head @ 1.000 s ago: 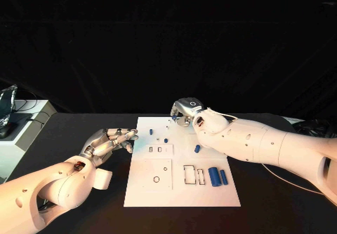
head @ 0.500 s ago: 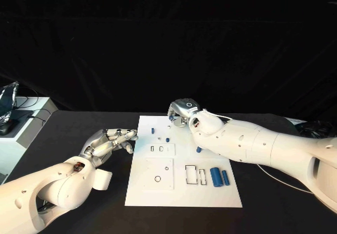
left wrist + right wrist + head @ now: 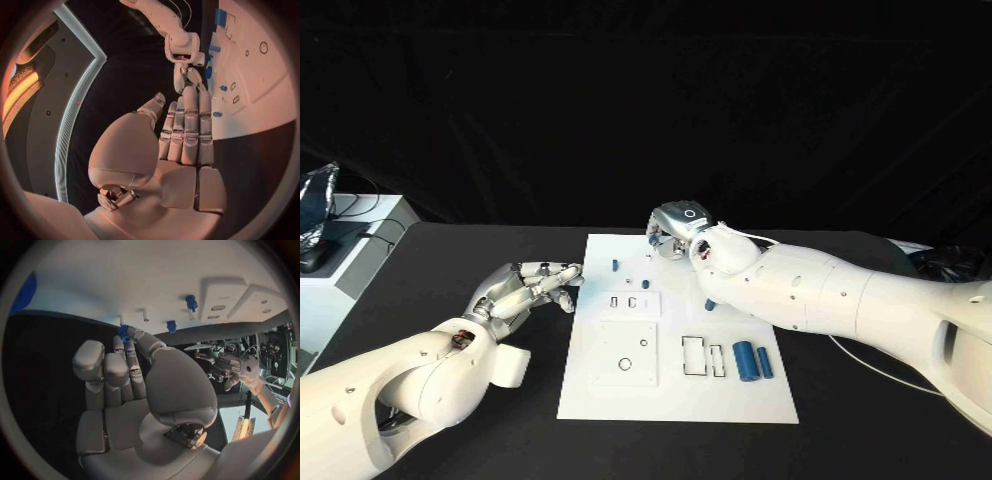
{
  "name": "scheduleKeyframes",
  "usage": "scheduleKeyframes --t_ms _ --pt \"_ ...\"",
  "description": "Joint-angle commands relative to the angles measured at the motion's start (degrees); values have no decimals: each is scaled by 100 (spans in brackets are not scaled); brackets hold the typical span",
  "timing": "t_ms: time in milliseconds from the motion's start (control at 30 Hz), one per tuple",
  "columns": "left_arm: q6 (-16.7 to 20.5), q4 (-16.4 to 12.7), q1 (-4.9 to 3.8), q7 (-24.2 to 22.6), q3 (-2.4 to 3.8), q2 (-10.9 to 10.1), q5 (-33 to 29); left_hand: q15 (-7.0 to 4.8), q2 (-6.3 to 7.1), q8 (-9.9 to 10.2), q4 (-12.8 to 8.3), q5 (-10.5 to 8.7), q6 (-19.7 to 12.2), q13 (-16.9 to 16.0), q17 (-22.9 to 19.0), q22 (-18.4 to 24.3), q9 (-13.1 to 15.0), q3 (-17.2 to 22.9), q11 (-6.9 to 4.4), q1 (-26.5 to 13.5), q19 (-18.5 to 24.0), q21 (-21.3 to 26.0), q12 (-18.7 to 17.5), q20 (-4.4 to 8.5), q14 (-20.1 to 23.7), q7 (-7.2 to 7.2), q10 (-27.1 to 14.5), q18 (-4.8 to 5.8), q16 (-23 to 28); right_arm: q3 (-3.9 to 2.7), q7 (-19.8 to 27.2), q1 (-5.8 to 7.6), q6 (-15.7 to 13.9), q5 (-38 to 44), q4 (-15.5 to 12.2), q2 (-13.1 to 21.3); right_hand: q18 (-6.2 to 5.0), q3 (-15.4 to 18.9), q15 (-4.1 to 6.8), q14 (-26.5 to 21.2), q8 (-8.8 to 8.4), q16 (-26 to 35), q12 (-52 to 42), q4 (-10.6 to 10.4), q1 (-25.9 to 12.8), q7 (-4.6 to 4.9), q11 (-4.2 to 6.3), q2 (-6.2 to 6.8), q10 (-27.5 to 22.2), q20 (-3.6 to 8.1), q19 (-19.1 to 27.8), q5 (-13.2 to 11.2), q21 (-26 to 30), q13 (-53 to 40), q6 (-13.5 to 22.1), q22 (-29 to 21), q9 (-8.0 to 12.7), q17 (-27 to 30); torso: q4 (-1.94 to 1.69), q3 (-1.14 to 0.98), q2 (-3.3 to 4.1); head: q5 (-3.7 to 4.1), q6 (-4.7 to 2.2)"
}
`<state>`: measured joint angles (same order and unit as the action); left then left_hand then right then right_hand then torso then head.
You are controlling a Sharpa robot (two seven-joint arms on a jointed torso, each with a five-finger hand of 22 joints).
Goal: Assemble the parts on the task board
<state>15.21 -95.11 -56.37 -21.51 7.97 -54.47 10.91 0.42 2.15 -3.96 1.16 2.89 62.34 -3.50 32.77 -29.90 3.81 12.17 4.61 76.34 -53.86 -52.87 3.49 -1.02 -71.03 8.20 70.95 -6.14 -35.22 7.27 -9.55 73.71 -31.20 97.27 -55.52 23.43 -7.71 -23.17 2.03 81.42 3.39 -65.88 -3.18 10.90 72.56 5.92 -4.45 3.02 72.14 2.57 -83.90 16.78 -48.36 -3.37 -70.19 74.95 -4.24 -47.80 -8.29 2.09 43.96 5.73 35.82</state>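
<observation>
My right hand (image 3: 678, 228) has barely shifted at the task board's (image 3: 678, 400) far edge, fingers pinching a small blue part (image 3: 123, 333), while my left hand (image 3: 531, 287) stays open beside it, so assembly is paused.

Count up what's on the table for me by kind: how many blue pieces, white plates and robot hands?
Blue pieces: 6, five lying on the large plate, one pinched by the right hand
White plates: at least 3, a large one with smaller ones on it
Robot hands: 2, the right hand and the left hand
Total: at least 11
</observation>
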Motion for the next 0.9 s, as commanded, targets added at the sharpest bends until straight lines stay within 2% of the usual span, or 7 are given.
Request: scheduleKeyframes --t_ms 33,200,467,900 --pt "-119 -18 -1 -34 6 13 29 34 -44 12 -43 0 -42 -5 -10 10 2 6 17 -32 35 -5 12 -15 2 5 -42 -90 41 -2 -90 -1 78 123 10 -2 -73 -12 10 23 34 26 -16 12 109 13 181 -134 220 34 -310 20 18 -16 -13 246 -7 -5 -6 6 5 11 -13" --pt "-120 -22 -1 -36 8 12 29 34 -44 12 -43 0 -42 -5 -10 10 2 6 17 -32 35 -5 12 -15 2 5 -42 -90 41 -1 -115 -2 104 135 53 -28 -72 -8 12 23 33 25 -17 10 103 14 180 -132 217 35 -331 20 98 -16 -10 342 -7 -13 -18 8 8 -7 -1" --pt "-122 -34 -1 -36 11 2 30 34 -44 12 -43 0 -42 -5 -10 10 2 6 17 -32 35 -5 12 -15 2 5 -42 -90 41 -1 -126 -7 148 139 126 -70 -71 -7 9 19 32 30 -16 7 101 15 176 -132 202 33 -332 17 112 -15 -1 359 -5 -13 -7 10 16 -11 9" --pt "-122 -36 -2 -34 16 2 32 34 -44 12 -43 0 -42 -5 -10 10 2 6 17 -32 35 -5 12 -15 2 5 -42 -90 41 1 -44 -28 226 83 200 -141 -76 19 -9 11 27 57 -17 -7 85 38 149 -103 119 20 -327 -8 180 -13 64 380 7 4 -12 13 27 -30 30"
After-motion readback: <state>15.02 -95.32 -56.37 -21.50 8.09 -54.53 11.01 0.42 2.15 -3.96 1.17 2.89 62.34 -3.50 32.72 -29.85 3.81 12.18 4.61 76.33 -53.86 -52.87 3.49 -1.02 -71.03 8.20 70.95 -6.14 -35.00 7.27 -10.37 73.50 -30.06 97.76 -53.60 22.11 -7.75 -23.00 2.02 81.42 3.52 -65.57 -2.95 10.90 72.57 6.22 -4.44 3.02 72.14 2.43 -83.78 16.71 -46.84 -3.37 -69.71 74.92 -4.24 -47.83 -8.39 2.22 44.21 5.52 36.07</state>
